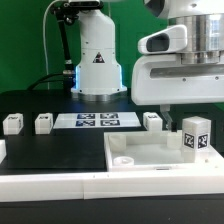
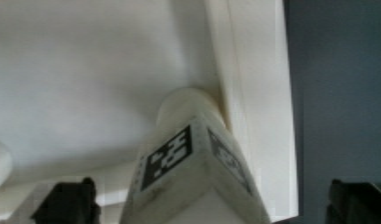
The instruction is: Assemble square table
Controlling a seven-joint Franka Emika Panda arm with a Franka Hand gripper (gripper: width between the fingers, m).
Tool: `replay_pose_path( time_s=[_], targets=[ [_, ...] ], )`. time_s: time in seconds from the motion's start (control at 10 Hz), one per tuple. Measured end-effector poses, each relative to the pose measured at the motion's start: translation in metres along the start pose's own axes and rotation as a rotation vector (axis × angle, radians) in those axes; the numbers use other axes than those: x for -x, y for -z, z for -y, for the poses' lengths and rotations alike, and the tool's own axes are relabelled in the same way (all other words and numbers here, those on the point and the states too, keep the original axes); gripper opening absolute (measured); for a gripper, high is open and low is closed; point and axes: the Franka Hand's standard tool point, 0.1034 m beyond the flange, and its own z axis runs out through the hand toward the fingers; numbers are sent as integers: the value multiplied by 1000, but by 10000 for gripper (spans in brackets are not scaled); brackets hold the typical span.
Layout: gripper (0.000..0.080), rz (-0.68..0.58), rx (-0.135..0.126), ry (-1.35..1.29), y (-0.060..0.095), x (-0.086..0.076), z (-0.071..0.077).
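Square table leg (image 2: pixel 183 150): rigid, light plastic, judged best gripped across flat sides. Gripper (image 2: pixel 212 203) fingers spread, nothing held.

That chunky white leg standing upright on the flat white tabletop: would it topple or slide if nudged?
The white plastic leg looks taller than wide, so a high push would probably tip it. It and the flat white square top look smooth and stiff, so a low nudge might slide it, unless it sits in a corner hole, which I cannot tell.
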Motion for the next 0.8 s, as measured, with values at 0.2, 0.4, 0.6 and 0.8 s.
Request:
replay_pose_path(
  time_s=[0.2, 0.4, 0.6, 0.8],
  targets=[
    [648, -1, 1, 131, 0, -1, -1],
    [648, -2, 2, 267, 1, -2, -2],
    [648, -2, 2, 281, 1, -2, -2],
    [534, -2, 2, 280, 1, -2, -2]
  ],
)
